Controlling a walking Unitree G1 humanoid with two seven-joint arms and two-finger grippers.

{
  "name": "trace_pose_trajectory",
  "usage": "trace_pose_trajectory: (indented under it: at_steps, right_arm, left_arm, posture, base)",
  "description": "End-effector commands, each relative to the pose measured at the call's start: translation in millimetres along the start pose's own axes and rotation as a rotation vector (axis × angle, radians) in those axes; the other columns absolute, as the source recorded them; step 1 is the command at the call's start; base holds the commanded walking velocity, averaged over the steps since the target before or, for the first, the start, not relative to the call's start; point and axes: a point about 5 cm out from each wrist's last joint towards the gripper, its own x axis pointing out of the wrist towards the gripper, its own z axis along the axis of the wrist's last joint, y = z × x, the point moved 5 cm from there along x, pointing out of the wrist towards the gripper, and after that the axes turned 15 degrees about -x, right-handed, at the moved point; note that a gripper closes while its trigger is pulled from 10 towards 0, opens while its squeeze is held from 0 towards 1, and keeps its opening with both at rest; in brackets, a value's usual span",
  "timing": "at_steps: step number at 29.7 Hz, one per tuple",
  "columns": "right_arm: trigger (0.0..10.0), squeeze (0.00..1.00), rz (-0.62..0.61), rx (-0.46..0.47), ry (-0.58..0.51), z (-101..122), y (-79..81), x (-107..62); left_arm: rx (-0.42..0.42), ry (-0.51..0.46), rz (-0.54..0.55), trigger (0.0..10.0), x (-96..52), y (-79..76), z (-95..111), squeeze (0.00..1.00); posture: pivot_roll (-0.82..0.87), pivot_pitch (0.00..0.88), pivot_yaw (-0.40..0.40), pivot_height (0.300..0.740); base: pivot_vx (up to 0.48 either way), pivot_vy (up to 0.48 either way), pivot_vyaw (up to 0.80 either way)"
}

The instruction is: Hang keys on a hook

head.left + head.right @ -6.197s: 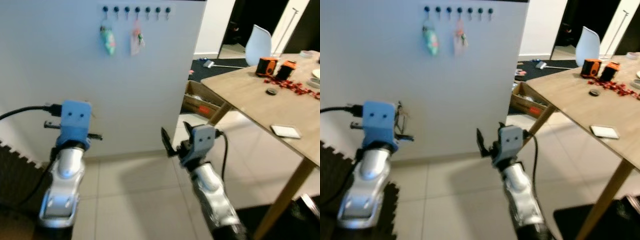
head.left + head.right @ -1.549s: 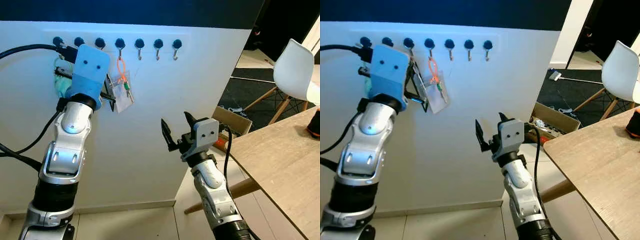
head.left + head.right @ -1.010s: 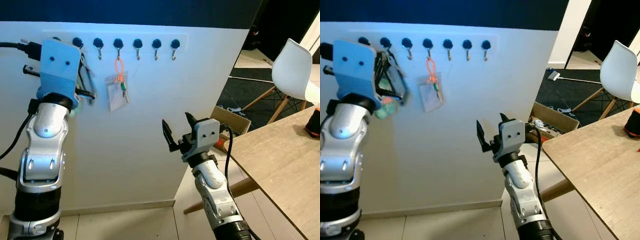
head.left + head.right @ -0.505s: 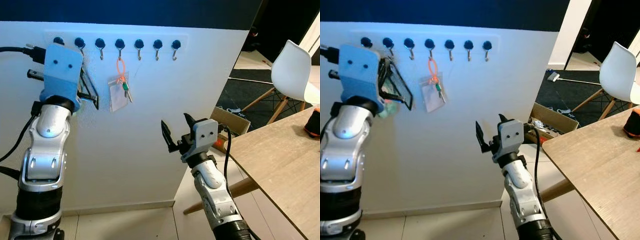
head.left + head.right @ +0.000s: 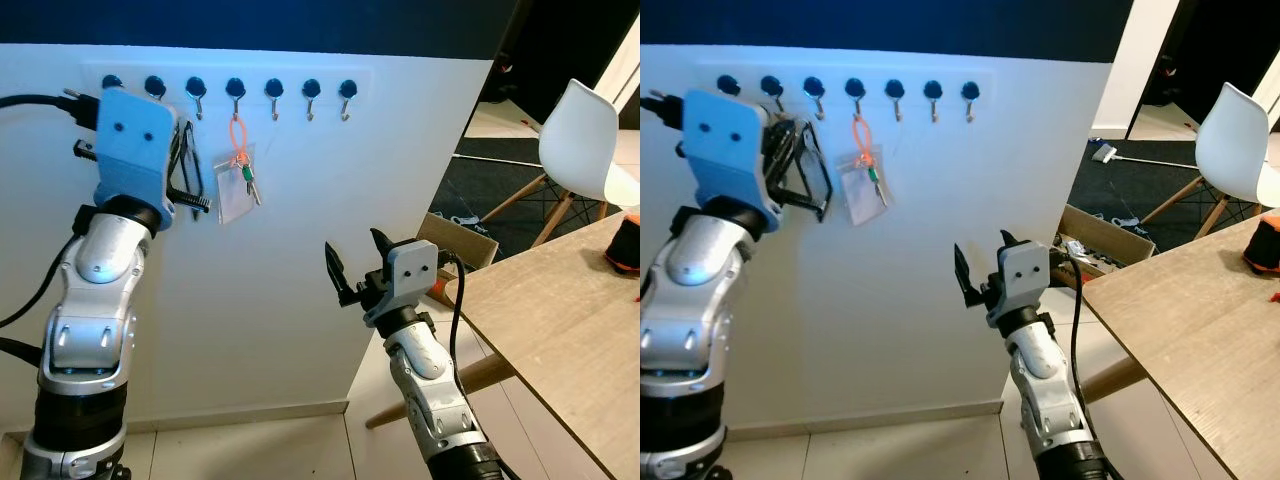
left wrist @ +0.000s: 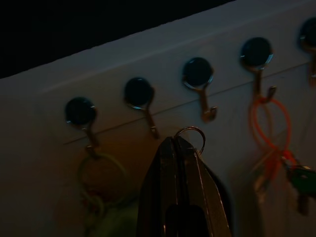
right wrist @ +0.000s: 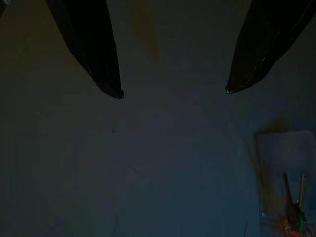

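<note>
Key ring [image 6: 190, 137] now nearer hooks [image 6: 208, 112]

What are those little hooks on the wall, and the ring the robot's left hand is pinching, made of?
The hooks look like bent metal wire below glossy dark round caps, perhaps plastic; they catch glints. The key ring in the left gripper looks like thin polished metal, shining faintly. The dim light leaves this uncertain.

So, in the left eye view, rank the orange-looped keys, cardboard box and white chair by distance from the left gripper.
From the left gripper:
1. Orange-looped keys, hanging just to its right.
2. Cardboard box, low, past the wall's edge.
3. White chair, far right.
</note>
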Motion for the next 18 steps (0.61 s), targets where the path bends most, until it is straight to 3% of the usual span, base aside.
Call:
trace_pose_trajectory:
  at_steps: [1, 7, 13, 18]
  right_arm:
    - [10.0, 0.00, 0.008, 0.000, 0.015, -4.1, 2.4, -1.2]
    - [10.0, 0.00, 0.006, -0.001, 0.020, -5.7, 1.7, -2.6]
    - [10.0, 0.00, 0.006, -0.001, 0.021, -5.9, 2.3, -2.2]
    - [10.0, 0.00, 0.005, 0.000, 0.021, -5.8, 2.6, -2.5]
  left_arm:
    - [0.041, 0.005, 0.037, 10.0, 0.7, 7.2, 0.5, 0.00]
    - [0.044, -0.015, 0.147, 10.0, 3.4, 27.2, 5.9, 0.00]
    - [0.051, -0.037, 0.219, 10.0, 11.0, 37.9, 10.4, 0.00]
    - [0.045, -0.050, 0.196, 10.0, 15.3, 33.6, 13.8, 0.00]
  posture:
    - [0.20, 0.141, -0.041, 0.740]
    - [0.20, 0.143, -0.040, 0.740]
    - [0.20, 0.143, -0.039, 0.740]
    - [0.20, 0.143, -0.038, 0.740]
  base:
    - [0.000, 0.000, 0.00]
    - [0.000, 0.000, 0.00]
    - [0.000, 0.000, 0.00]
    - [0.000, 0.000, 0.00]
